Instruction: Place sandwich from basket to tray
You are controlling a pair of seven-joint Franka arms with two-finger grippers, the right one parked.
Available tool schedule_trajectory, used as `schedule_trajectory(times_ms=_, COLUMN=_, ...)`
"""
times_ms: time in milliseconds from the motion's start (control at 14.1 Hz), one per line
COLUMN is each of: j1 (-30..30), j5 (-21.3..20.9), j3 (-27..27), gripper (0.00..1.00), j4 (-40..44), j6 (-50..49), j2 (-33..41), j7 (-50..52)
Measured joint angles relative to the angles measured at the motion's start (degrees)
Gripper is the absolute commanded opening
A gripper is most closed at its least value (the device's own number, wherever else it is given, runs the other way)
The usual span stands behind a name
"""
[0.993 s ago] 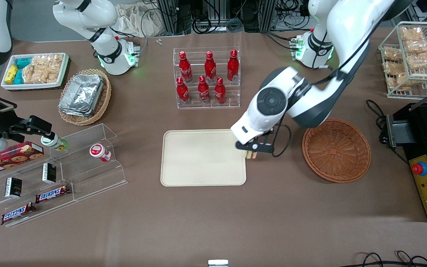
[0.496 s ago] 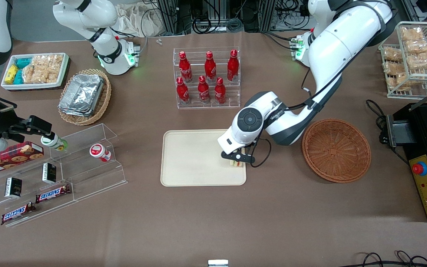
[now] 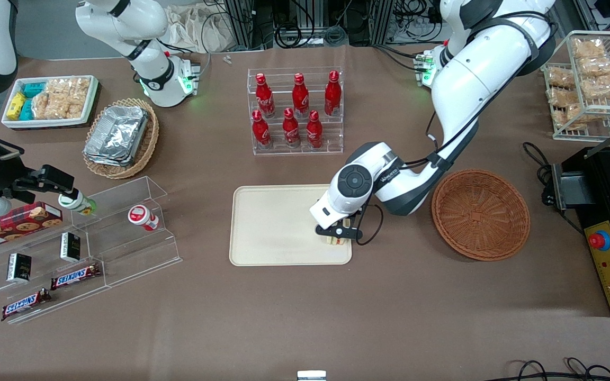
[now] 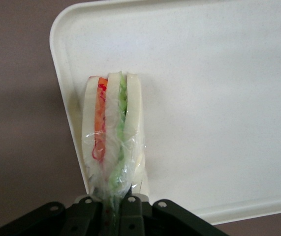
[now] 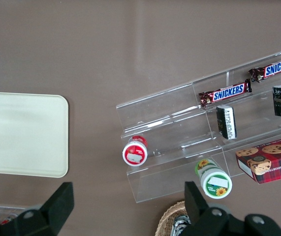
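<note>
- Front view, centre of frame: your left arm's black two-finger gripper (image 3: 338,233) is low over the large flat cream plastic tray (image 3: 278,225), at the corner nearest the camera toward the working arm's end. It is clamped on the small triangular clear-wrapped white-bread sandwich (image 3: 338,241).
- Front view, right of centre: the round reddish-brown wicker basket (image 3: 480,214) sits empty, well apart from the tray.
- Front view, risk: the sandwich hangs close to the tray's rim. Release here and, in my judgement, it may land on the rim and tip onto the brown table (image 3: 337,317).
- Front view, writing: "SNICKERS" bars (image 3: 74,276) on the clear acrylic shelf, lower left. The red bottles (image 3: 294,111) carry white script too small to read.
- Left wrist view: the fingers (image 4: 88,209) pinch the wrap's tail, not the bread, with the green, orange and red filling edge-on. The wedge (image 4: 111,132) lies over the tray's corner (image 4: 61,44), beside the rim. The film could slip or cling on release.
- Right wrist view: "SNICKERS" bars (image 5: 225,92) readable twice; a red plaid cookie box (image 5: 270,160), brand unreadable.
</note>
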State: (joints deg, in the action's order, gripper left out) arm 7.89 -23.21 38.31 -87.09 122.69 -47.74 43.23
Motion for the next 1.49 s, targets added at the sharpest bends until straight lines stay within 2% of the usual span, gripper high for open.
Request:
schedule_trajectory(times_ms=71, j1=0.17, j5=-0.01, j3=-0.03, gripper=1.00, j4=0.30, j6=0.00, j2=-0.22, j7=0.18)
schedule_trajectory(times_ms=780, j1=-1.00, j5=-0.19, j3=-0.76, gripper=1.00, j4=4.51, j6=-0.42, j2=1.16, j7=0.33)
schedule_trajectory(times_ms=1489, j1=-11.32, j5=0.42, j3=-0.68, gripper=1.00, j4=5.36, j6=-16.46, j2=20.23, j7=0.31)
